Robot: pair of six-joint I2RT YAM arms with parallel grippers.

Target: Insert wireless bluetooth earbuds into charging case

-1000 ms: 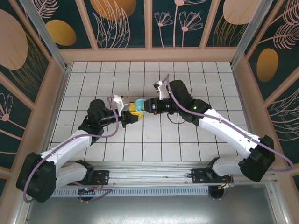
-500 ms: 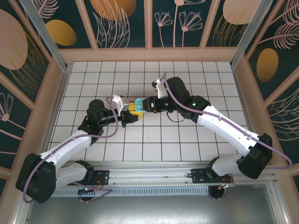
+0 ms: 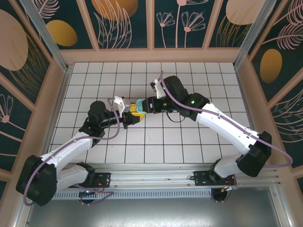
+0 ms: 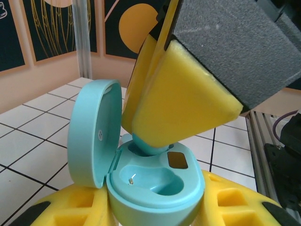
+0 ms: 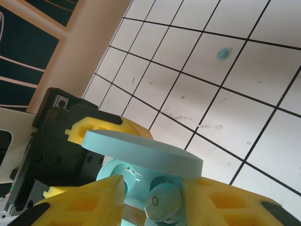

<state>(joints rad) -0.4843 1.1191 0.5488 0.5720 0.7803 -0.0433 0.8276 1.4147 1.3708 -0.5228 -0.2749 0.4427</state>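
Earbud (image 5: 162, 201) sits between the right gripper's (image 5: 154, 209) loosely parted jaws, down in the open case (image 4: 160, 184) that the left gripper (image 4: 155, 213) pinches; if not fully seated, a withdrawing finger could well drag it out.

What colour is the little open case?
The case is pale turquoise blue all over, lid and base. It shows best in the left wrist view.

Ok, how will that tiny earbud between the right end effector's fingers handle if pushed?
The tiny light-blue rounded earbud looks smooth and glossy, so probably slippery. Being round, it would likely roll if nudged off the light-blue pebble-shaped charging case. Tiny, so probably light.
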